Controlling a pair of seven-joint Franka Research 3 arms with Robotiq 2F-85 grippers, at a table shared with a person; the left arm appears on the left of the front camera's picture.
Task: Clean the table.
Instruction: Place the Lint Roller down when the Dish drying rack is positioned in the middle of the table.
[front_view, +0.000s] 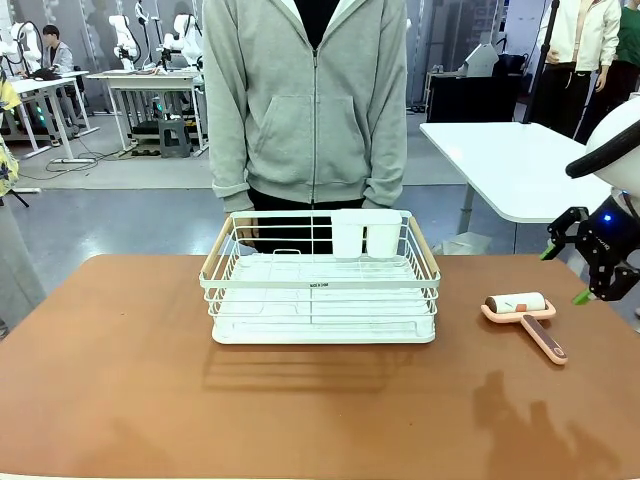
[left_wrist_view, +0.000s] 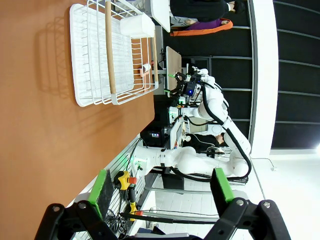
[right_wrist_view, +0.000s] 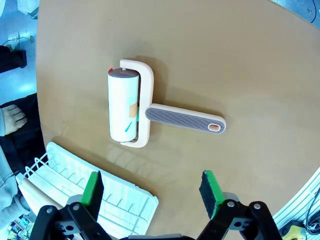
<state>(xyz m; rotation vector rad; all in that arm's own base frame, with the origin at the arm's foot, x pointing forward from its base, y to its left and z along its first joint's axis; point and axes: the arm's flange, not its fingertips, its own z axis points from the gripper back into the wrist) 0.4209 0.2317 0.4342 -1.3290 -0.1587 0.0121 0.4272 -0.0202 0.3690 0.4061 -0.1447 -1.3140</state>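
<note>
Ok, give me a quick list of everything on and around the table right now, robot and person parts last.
Reddish-brown matte table: one, spans the foreground.
White wire dish rack with wooden handles: one, table centre, far side.
White cups: two, rack's far right corner.
Pink lint roller with white roll: one, lying right of the rack.
Right tool: black, green pads, open, above the table's right edge.
Left tool: open, off the table.
Person in grey hoodie: standing behind the rack.
</note>
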